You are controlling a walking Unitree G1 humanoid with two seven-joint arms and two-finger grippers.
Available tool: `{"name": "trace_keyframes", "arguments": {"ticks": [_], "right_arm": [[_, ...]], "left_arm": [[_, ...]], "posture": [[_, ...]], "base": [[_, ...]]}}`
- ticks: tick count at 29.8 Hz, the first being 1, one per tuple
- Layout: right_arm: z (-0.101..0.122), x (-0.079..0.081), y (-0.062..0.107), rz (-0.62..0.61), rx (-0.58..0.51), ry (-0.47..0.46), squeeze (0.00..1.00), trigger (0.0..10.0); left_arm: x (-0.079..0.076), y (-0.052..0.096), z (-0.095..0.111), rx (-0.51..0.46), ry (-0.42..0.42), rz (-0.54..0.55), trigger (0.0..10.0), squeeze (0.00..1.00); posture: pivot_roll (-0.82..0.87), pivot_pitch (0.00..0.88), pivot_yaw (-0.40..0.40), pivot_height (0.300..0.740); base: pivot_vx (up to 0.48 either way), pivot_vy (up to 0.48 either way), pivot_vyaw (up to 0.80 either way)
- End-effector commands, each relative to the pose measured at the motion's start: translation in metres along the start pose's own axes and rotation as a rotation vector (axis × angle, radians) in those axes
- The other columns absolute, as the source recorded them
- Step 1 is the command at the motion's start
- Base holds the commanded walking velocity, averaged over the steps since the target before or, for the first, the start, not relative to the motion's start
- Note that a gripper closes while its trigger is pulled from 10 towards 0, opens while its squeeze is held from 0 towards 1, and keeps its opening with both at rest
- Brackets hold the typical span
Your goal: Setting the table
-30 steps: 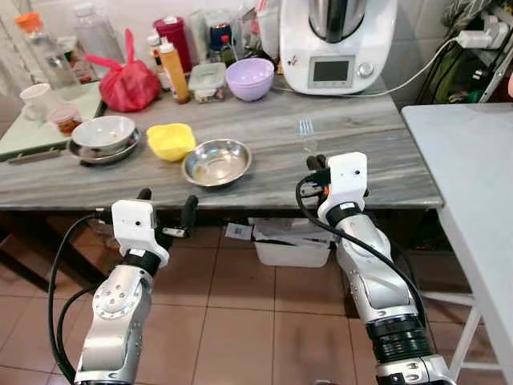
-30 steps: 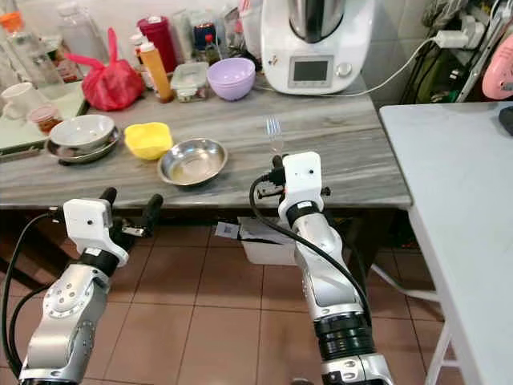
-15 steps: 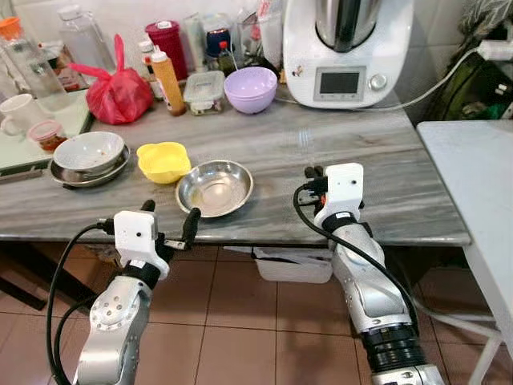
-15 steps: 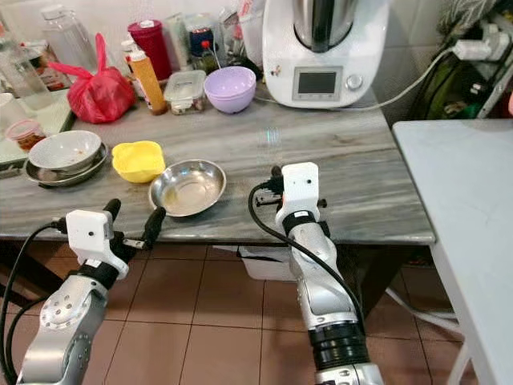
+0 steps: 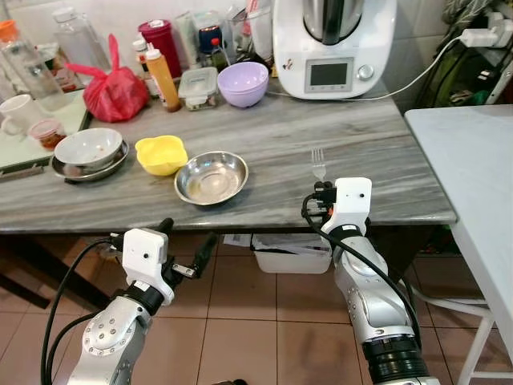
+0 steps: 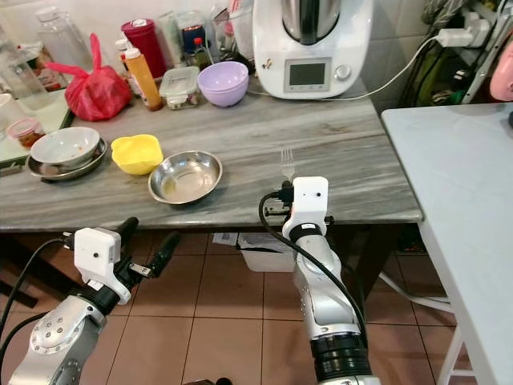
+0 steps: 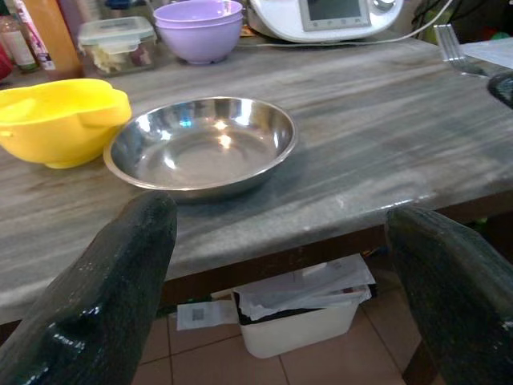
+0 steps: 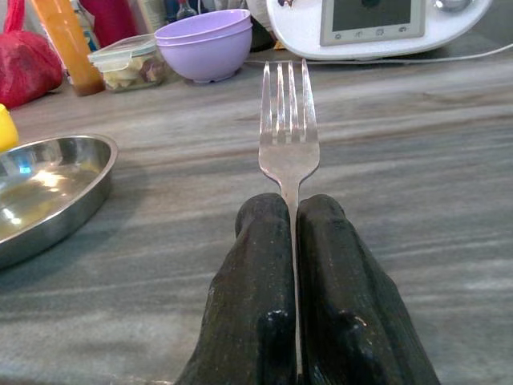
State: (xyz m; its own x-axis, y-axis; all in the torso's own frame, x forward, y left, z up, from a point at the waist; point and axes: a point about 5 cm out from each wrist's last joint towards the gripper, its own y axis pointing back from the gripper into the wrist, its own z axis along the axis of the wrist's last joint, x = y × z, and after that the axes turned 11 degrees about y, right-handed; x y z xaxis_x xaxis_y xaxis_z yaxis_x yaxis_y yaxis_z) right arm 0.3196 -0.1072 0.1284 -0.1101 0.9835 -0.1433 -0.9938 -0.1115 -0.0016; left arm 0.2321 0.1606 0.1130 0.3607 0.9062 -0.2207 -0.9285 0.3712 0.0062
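One fork (image 8: pixel 288 128) is pinched by its handle between the closed fingers of the right end effector (image 5: pixel 321 189), just over the worktop's (image 5: pixel 377 152) front edge. Its long axis points away, tines toward the back edge. The steel bowl (image 5: pixel 212 177) lies to its left. The left end effector (image 5: pixel 186 250), spread wide and empty, hangs out from the front edge, above tabletop height.

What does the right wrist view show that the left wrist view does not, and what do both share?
Right wrist view: the right end effector shut on a silver metal fork, and a red plastic bag.
Left wrist view: the open left end effector, a white plastic bin under the table.
Both: the round steel bowl, stacked purple bowls, grey marble-look tabletop.
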Motion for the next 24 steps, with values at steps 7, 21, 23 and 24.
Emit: {"name": "trace_keyframes", "arguments": {"ticks": [7,21,23,24], "right_arm": [[0.009,0.018,-0.014,0.053,0.002,-0.040,0.00,10.0],[0.015,0.057,-0.034,0.111,0.055,-0.099,0.00,10.0],[0.013,0.059,-0.035,0.104,0.068,-0.099,0.00,10.0],[0.013,0.059,-0.036,0.100,0.072,-0.096,0.00,10.0]], "left_arm": [[-0.006,0.012,0.001,0.037,0.004,-0.023,10.0,0.00],[-0.023,0.025,-0.008,0.117,0.038,-0.100,10.0,0.00],[-0.025,0.024,-0.009,0.123,0.040,-0.111,10.0,0.00],[-0.026,0.024,-0.009,0.124,0.040,-0.115,10.0,0.00]], "posture": [[-0.01,0.154,0.129,0.740],[0.01,0.171,0.115,0.740],[0.01,0.170,0.113,0.740],[0.01,0.170,0.113,0.740]], "base": [[0.000,0.000,0.00],[0.000,0.000,0.00],[0.000,0.000,0.00],[0.000,0.000,0.00]]}}
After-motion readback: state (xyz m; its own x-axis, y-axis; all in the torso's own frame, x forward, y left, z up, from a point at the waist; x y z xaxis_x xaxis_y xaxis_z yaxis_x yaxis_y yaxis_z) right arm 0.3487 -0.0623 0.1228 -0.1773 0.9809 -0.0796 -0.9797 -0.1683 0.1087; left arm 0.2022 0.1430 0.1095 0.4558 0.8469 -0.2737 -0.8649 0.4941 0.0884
